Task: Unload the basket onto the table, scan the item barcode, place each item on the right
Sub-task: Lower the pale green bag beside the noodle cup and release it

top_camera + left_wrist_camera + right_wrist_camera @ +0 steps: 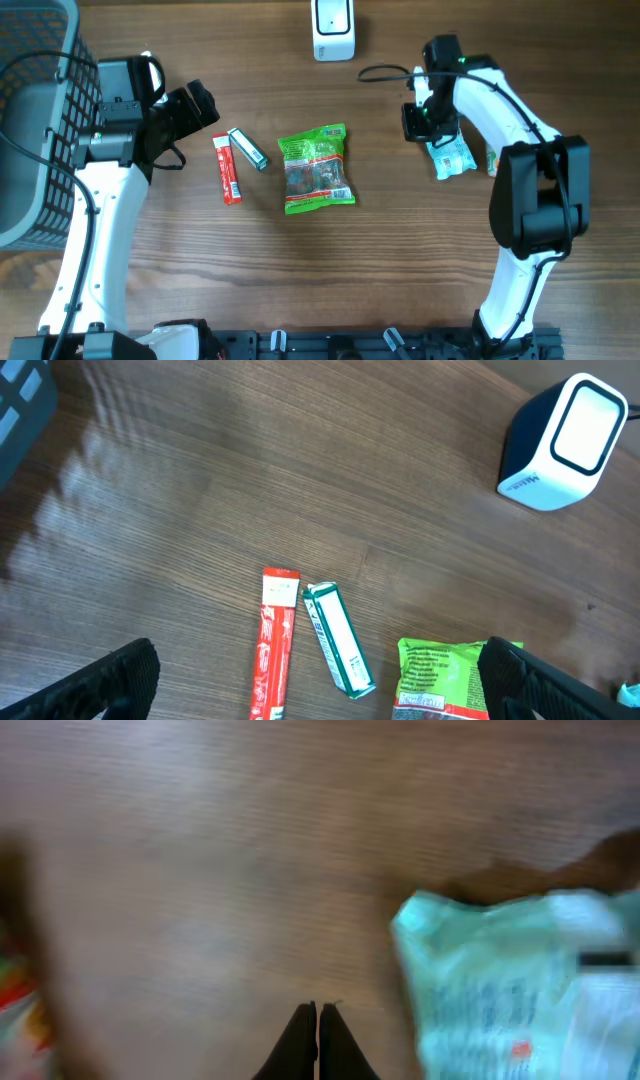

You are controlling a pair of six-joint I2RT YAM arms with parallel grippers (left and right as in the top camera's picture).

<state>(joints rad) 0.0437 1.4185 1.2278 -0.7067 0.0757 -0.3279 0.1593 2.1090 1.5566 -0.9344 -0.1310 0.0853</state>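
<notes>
No print on the packs is legible. One pale blue packet (452, 158) lies just beside the right gripper (318, 1008), whose fingers are pressed together and empty. The left gripper (190, 125) gapes wide. There is one scanner (333, 30), one green packet (317, 168), one red stick (227, 168) and one green-white stick (247, 148).

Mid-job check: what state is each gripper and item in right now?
Left gripper: jaws open, empty.
Right gripper: jaws shut, empty.
Pale blue packet: lying loose, ungripped.
Green bag: flat on table.
Red stick: flat on table.
Green-white pack: flat on table.
Scanner: upright.
</notes>
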